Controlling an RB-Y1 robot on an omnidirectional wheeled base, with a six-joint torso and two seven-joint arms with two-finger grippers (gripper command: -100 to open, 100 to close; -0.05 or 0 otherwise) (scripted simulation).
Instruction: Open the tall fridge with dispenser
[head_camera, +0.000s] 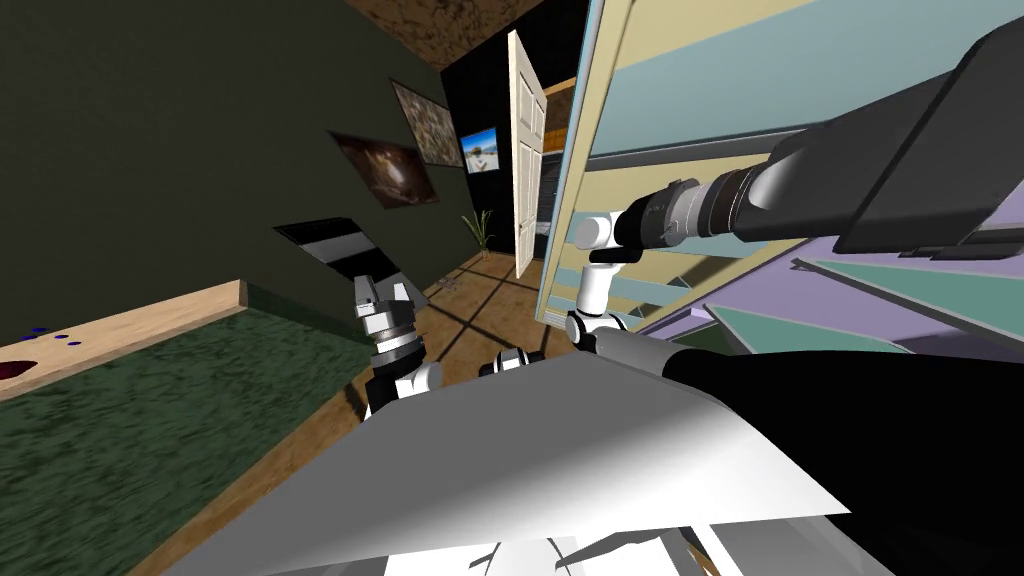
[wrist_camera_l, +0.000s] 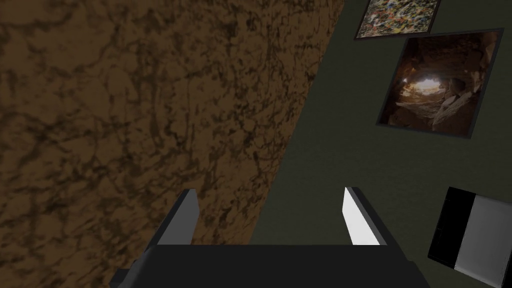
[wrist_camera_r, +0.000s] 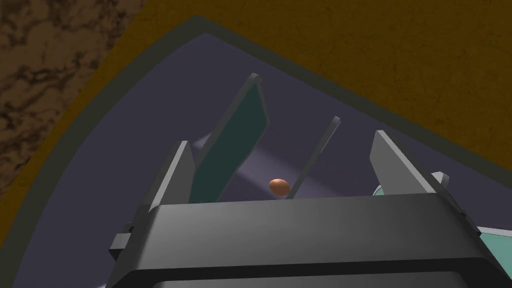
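The fridge stands open at my right. Its door (head_camera: 650, 90) is swung wide, its inner side banded beige and pale blue. The purple interior (head_camera: 880, 325) holds teal shelves (head_camera: 800, 330). My right arm (head_camera: 700, 210) reaches across the door's edge into the fridge. In the right wrist view the right gripper (wrist_camera_r: 280, 142) is open, with nothing between its fingers. It points into the purple interior (wrist_camera_r: 150, 115), past a teal shelf (wrist_camera_r: 232, 140) and a small orange-brown egg-like object (wrist_camera_r: 279, 187). My left gripper (head_camera: 378, 292) points up in front of me, also open (wrist_camera_l: 270, 192) and empty.
A dark green counter with a pale wooden edge (head_camera: 130, 320) runs along my left. A white room door (head_camera: 527, 150) stands ajar at the far end, with a potted plant (head_camera: 480, 232) beside it. Pictures (head_camera: 385, 170) hang on the dark wall. The floor (head_camera: 480, 300) is brown.
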